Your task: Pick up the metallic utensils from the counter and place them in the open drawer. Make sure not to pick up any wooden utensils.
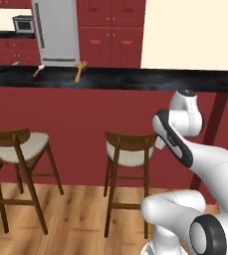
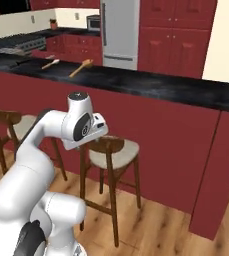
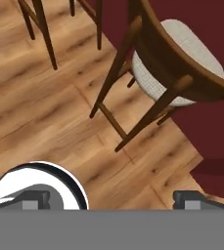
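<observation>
The black stone counter [image 1: 150, 79] [image 2: 151, 85] runs across the scene over dark red panels. Two tan wooden utensils lie on its left part, one [image 1: 79, 71] [image 2: 81, 67] nearer me and a paler-tipped one [image 1: 38, 71] [image 2: 51, 63] farther left. The metallic utensils are too small to make out from here. The open drawer is out of view. My gripper [image 3: 112, 199] is open, its fingertips [image 3: 35, 199] wide apart with nothing between them. It hangs low in front of the counter and points down at the wooden floor beside a stool.
Two wooden bar stools with pale cushions [image 1: 130, 149] [image 1: 18, 144] [image 2: 111, 150] [image 3: 177, 63] stand against the counter's red front, the nearer one just under my hand. A steel fridge [image 1: 56, 30] [image 2: 118, 30] and red cabinets line the far wall.
</observation>
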